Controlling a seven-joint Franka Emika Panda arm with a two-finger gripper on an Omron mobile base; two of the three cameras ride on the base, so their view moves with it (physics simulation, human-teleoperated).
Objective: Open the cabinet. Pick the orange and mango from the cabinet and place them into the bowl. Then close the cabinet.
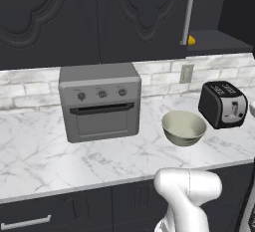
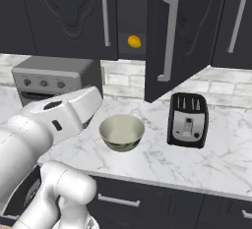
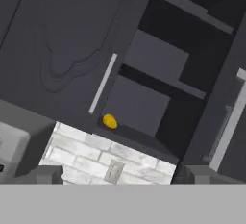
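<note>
The black cabinet [image 2: 74, 12] has its left door shut and its right door [image 2: 184, 31] swung out towards me. On the bottom shelf, just past the left door's silver handle [image 3: 102, 84], lies the yellow mango [image 3: 110, 121], also seen as mango [image 2: 134, 41] and mango [image 1: 191, 40]. The orange is hidden. The cream bowl [image 2: 122, 131] stands empty on the marble counter, bowl [image 1: 184, 126]. My gripper [image 3: 122, 175] is open and holds nothing. It faces the open cabinet from a distance, with the mango slightly below and slightly left of its middle.
A grey toaster oven [image 1: 99, 101] stands left of the bowl and a black toaster [image 1: 223, 104] right of it. The open door's handle [image 3: 230, 122] juts out on the right. A wall outlet [image 1: 187, 73] sits under the cabinet. Dark drawers [image 2: 147, 201] run below the counter [image 1: 40, 151].
</note>
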